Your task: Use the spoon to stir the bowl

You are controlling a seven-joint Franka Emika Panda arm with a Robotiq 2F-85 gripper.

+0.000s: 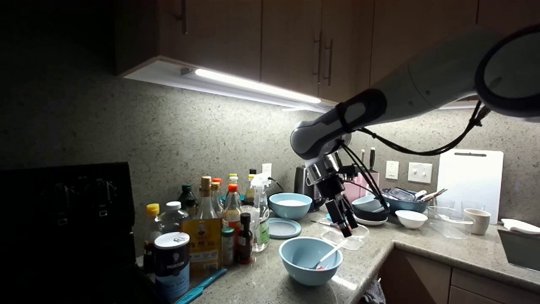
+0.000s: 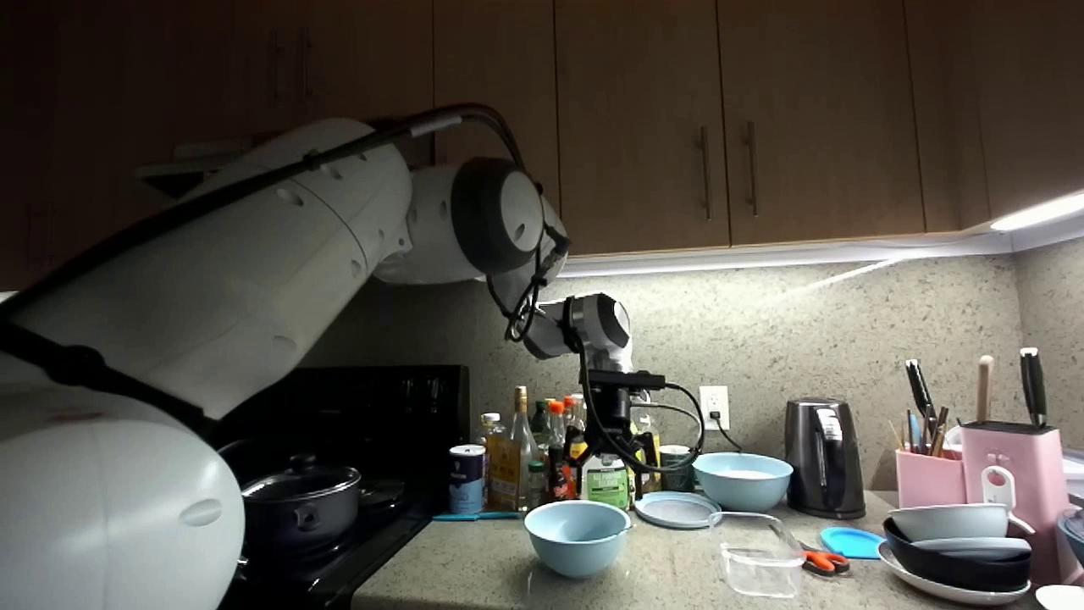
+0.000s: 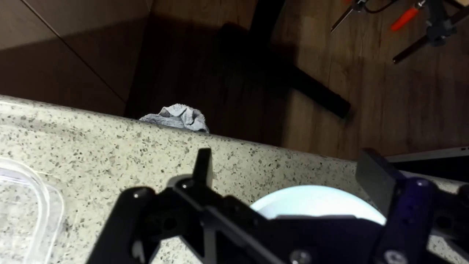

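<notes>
The light blue bowl [image 1: 311,276] sits upright on the counter near its front edge. Inside it leans a white spoon [image 1: 333,252], its handle sticking up over the rim, with a small reddish patch by its lower end. My gripper [image 1: 349,227] hangs above the bowl, apart from the spoon's handle. In the wrist view the jaws of the gripper [image 3: 285,157] stand wide apart with nothing between them. Part of the bowl [image 3: 317,200] shows below there, the rest hidden by the gripper body; the spoon is not visible in that view.
Beside the bowl lies a clear plastic container [image 2: 762,559]. A similar blue bowl [image 2: 743,479], a pale blue plate [image 1: 283,228], a spray bottle [image 1: 262,219] and several bottles stand behind. Orange-handled scissors [image 2: 823,559] and a salt can [image 1: 172,266] are also near. A stove holds a pot [image 2: 301,504].
</notes>
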